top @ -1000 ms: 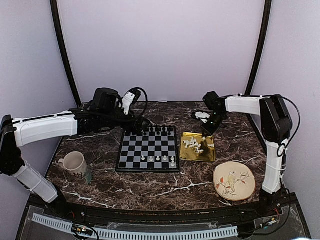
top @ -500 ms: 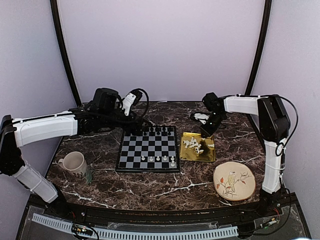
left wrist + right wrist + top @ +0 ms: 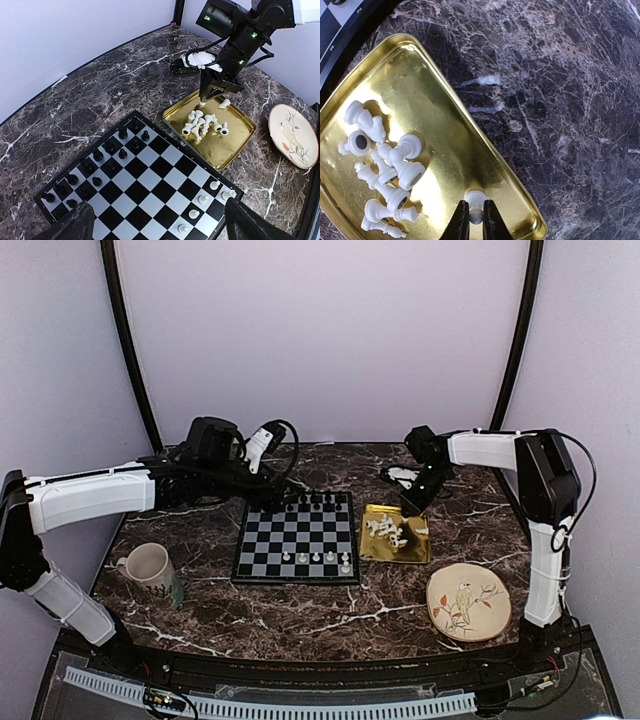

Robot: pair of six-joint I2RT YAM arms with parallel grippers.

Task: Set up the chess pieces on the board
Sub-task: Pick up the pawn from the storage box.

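Small cream chess pieces [image 3: 409,172] lie jumbled on the gold tray [image 3: 436,114].

A dark brown marble worktop with white veins [image 3: 300,612] carries everything. Right of centre lies a shiny gold square metal tray with a raised rim [image 3: 418,546]. Nearer the front and further right, apart from the tray, sits a round cream ceramic plate painted with a bird on a twig [image 3: 486,620]. At the left stands an upright cream mug [image 3: 150,565], its handle turned to the left. Tiny black plastic chessmen [image 3: 310,500] stand in two rows towards the back.
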